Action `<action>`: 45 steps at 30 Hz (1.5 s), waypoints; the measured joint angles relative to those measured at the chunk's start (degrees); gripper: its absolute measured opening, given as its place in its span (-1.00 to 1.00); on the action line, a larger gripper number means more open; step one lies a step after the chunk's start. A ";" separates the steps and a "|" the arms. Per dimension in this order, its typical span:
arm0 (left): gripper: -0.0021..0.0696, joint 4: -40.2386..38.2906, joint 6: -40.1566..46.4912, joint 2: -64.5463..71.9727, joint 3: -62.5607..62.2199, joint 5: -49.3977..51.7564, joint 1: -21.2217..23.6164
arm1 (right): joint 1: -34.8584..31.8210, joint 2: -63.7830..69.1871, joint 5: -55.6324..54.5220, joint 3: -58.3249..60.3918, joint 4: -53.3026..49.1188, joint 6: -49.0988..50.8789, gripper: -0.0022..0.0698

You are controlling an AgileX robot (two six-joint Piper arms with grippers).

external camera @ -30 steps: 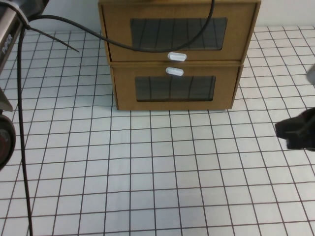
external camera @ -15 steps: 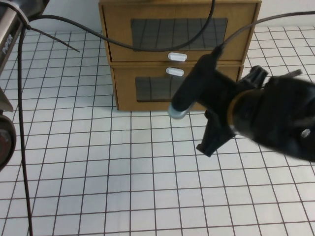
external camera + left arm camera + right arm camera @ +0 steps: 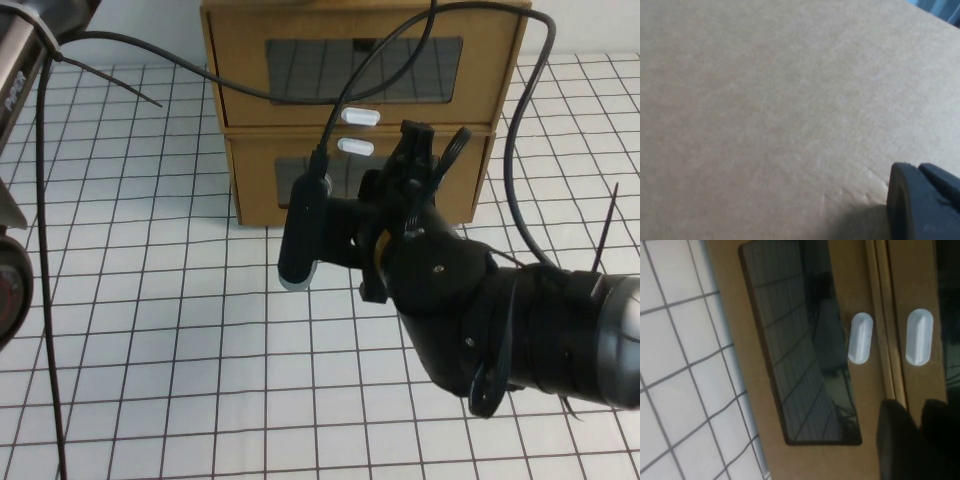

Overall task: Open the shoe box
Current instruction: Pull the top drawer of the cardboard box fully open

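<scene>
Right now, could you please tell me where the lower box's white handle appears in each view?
High: handle upper centre, under the upper handle, just beyond the right gripper.
Left wrist: not in it; only the left gripper against plain cardboard.
Right wrist: handle beside the window, nearer it than the upper handle.
Shared landmark: lower box's dark window, in high and right wrist.
</scene>
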 joint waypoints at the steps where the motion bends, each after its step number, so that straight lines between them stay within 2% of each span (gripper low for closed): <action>1: -0.95 0.08 -0.29 0.00 0.00 0.00 0.00 | 0.00 0.18 0.00 0.00 -0.92 1.25 -0.67; 6: -0.95 0.38 -1.72 0.00 0.00 0.00 0.00 | -0.66 0.29 -0.98 -0.09 -5.51 7.38 -0.31; 9: -0.95 0.48 -2.86 0.00 0.00 0.02 0.00 | -2.43 0.29 -2.82 -0.64 -6.16 7.99 -0.24; 20: -0.95 0.48 -4.45 0.00 0.00 0.02 0.00 | -11.33 0.50 -11.96 -3.87 -6.93 8.42 -0.22; 45: -0.95 0.48 -5.04 0.00 0.00 -0.08 0.00 | -11.77 11.62 -15.37 -14.14 -7.40 4.02 -0.22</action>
